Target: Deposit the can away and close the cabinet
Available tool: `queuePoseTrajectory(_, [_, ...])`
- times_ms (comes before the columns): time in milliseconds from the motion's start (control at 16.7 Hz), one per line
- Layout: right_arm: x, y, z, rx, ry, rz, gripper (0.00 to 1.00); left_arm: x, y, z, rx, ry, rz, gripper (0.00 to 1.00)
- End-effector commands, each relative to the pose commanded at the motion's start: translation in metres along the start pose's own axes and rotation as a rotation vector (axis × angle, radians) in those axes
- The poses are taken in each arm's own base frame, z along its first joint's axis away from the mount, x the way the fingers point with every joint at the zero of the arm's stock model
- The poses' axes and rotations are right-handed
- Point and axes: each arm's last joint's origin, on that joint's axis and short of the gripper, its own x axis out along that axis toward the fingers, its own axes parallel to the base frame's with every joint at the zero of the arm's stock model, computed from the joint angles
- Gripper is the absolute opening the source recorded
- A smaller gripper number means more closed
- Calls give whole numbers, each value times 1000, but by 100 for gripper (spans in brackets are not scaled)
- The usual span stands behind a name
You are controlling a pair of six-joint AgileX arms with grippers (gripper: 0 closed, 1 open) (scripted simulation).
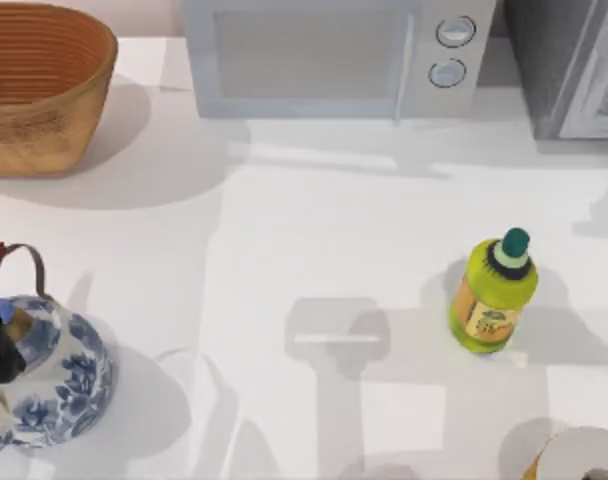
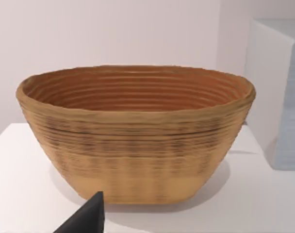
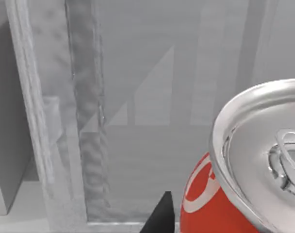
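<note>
Here white table [image 1: 314,230]: basket [image 1: 39,85], microwave [image 1: 324,55], bottle [image 1: 492,295]; claw grip indiscernible.

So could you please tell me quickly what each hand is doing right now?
Left hand: cannot be told, near the woven wicker basket.
Right hand: cannot be told, close beside the red aluminium can.

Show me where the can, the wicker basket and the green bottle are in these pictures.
can [image 3: 210,208]: right wrist view, on its red side wall below the silver rim.
wicker basket [image 2: 138,155]: left wrist view, on its outer woven wall.
green bottle [image 1: 492,300]: top view, on its yellow-green body near the label.
</note>
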Motion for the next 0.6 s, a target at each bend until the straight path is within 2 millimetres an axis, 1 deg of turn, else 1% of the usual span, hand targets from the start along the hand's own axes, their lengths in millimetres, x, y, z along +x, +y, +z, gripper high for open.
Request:
queuePoseTrajectory(180, [-37,8,6,-8,-42,-7,0,0,0,0,0,0,0,100])
queuePoseTrajectory(300, [-62,14,4,-10,-71,-6,0,0,0,0,0,0,0,100])
queuePoseTrajectory(480, [-97,22,-7,-6,-111,7,0,0,0,0,0,0,0,100])
queuePoseTrajectory(600, [-114,26,-19,0,-136,19,0,0,0,0,0,0,0,100])
